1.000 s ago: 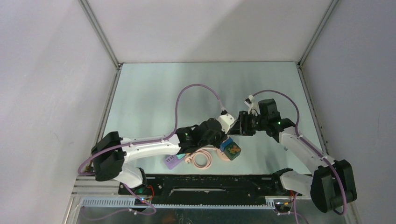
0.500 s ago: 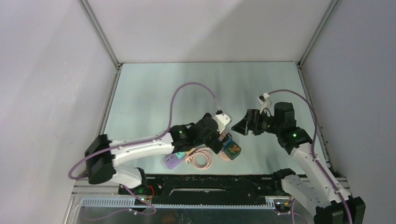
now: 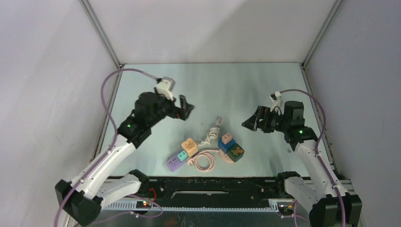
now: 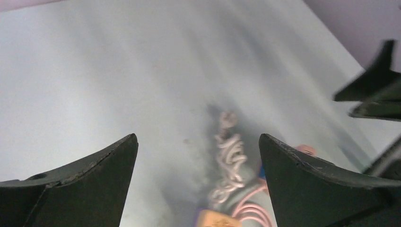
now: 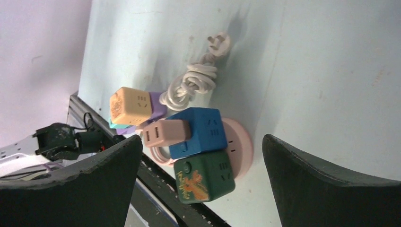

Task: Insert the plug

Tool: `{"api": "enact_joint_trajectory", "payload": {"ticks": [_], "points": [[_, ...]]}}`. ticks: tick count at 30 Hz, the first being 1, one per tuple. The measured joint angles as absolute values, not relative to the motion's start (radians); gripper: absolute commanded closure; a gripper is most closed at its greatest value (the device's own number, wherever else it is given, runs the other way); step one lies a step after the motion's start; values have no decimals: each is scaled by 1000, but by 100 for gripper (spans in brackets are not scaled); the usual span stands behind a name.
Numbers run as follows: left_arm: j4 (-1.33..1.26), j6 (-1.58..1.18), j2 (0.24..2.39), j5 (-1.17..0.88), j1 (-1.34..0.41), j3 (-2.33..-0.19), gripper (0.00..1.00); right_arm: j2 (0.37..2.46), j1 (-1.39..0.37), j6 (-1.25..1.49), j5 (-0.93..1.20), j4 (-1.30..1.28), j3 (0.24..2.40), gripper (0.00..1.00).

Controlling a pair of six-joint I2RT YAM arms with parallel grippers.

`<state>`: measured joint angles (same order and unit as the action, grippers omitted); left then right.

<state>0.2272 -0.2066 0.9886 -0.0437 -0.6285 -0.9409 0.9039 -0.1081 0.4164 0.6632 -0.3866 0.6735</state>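
Observation:
A pink plug block point(image 5: 165, 134) sits on top of a blue socket cube point(image 5: 201, 132), which stands with a green cube point(image 5: 203, 177) on a round pink base point(image 5: 242, 146). In the top view the blue cube point(image 3: 225, 144) and green cube point(image 3: 235, 151) lie near the front middle. A white cable bundle point(image 3: 211, 135) ends in a loose white plug point(image 5: 220, 41) lying on the table. My left gripper point(image 3: 187, 111) hangs open, up and left of the group, holding nothing. My right gripper point(image 3: 249, 122) is open to the right of it, also holding nothing.
An orange cube point(image 3: 189, 146) and a teal cube point(image 3: 182, 155) sit on a purple strip point(image 3: 175, 163) left of a coiled pink cable point(image 3: 205, 161). The black front rail point(image 3: 213, 182) runs along the near edge. Grey walls enclose the table point(image 3: 208, 85).
Both grippers opened. The left arm swung far back and left; the right arm drew back to the right. The cubes stayed in place.

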Motion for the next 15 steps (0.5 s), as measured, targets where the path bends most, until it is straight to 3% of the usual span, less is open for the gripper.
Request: {"api": "enact_joint_trajectory", "payload": {"ticks": [7,15], "points": [[218,-236,952,-262,-191,-843,0,972,-62,356,581,-386,706,0],[113,-292,944,-319,84,-743,0,1042,-35,320,395,-350,732,0]]}}
